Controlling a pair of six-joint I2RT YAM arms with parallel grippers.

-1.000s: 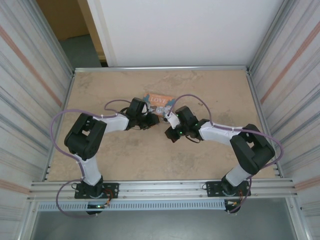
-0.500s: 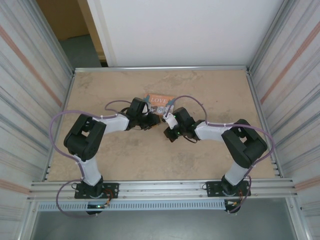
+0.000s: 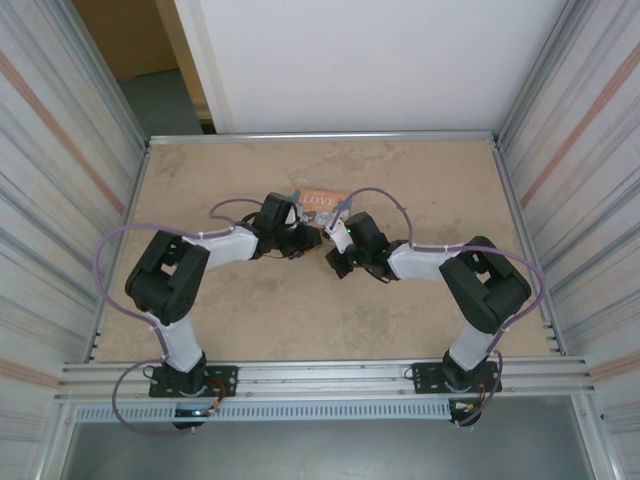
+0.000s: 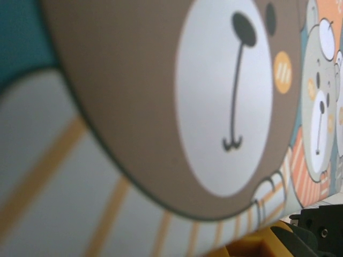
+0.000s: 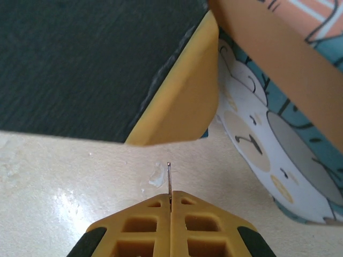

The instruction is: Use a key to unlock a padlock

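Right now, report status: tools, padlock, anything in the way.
Right tool shut on key, tip bare. Left tool against LOVE cartoon box, grip unclear. Padlock hidden. Left finger crowds the key's path.

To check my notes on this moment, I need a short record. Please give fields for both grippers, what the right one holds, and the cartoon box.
left gripper: next to the LOVE box, facing the other gripper; open or shut cannot be told
right gripper: shut
key: thin metal sliver pinched between the right fingertips, pointing at the left gripper's yellow finger
padlock: state cannot be told
LOVE box: on the beige table, just beyond both grippers
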